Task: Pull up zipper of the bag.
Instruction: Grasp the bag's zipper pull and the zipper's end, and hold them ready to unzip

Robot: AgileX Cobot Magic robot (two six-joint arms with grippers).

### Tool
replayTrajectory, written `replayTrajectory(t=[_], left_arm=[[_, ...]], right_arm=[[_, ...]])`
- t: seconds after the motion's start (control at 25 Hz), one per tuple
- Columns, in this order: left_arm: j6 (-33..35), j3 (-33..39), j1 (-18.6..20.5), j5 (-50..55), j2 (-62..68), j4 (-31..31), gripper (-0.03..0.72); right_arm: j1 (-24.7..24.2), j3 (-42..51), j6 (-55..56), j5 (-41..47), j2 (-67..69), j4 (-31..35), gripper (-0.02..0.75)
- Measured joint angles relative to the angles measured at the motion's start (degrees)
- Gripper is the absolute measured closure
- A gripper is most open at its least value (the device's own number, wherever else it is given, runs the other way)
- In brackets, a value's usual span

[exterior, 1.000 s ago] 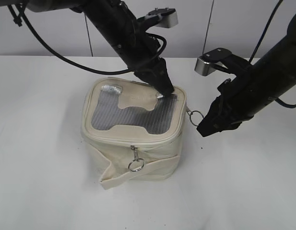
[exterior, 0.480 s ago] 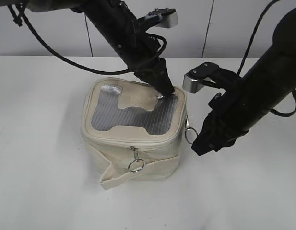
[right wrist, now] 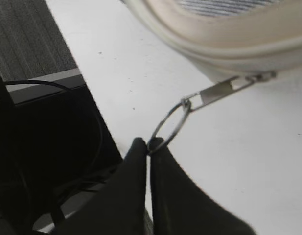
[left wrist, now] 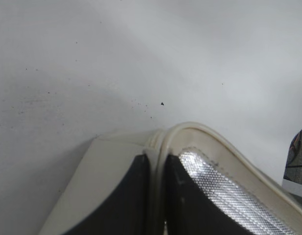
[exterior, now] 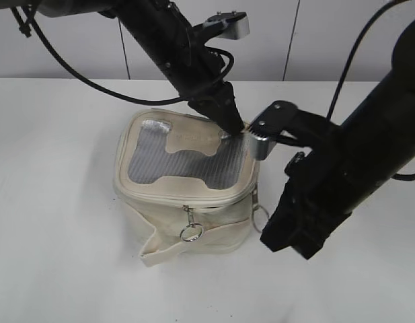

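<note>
The right gripper (right wrist: 148, 149) is clamped on 1 ring pull (right wrist: 169, 127) of the zipper (exterior: 194, 198). The left gripper (left wrist: 156, 169) pinches the bag (exterior: 187, 182) rim. The track likely remains partly open.

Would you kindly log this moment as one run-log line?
left gripper: shut on bag rim | right gripper: shut on ring pull | zipper: front slider untouched

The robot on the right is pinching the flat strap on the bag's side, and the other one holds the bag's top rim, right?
Not quite. The right gripper is shut on the ring pull of the zipper, not the strap; the right wrist view shows it. The left gripper does hold the top rim of the bag.
</note>
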Motion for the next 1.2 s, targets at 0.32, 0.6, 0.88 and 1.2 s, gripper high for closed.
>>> replayTrajectory(t=[0.32, 0.6, 0.88, 1.2], left_arm=[[-0.1, 0.0, 0.0, -0.3, 0.0, 0.0, 0.624], [-0.2, 0.0, 0.0, -0.3, 0.0, 0.1, 0.624], [-0.2, 0.0, 0.0, -0.3, 0.0, 0.1, 0.624], [-0.2, 0.0, 0.0, -0.3, 0.0, 0.1, 0.624]], right_arm=[[13.5, 0.2, 1.2, -3.7, 0.0, 3.8, 0.733], [18.9, -4.1, 1.3, -8.4, 1.8, 6.8, 0.733], [17.4, -4.6, 15.5, -8.2, -0.5, -4.3, 0.733], [6.8, -3.3, 21.0, -5.5, -7.6, -8.4, 0.704]])
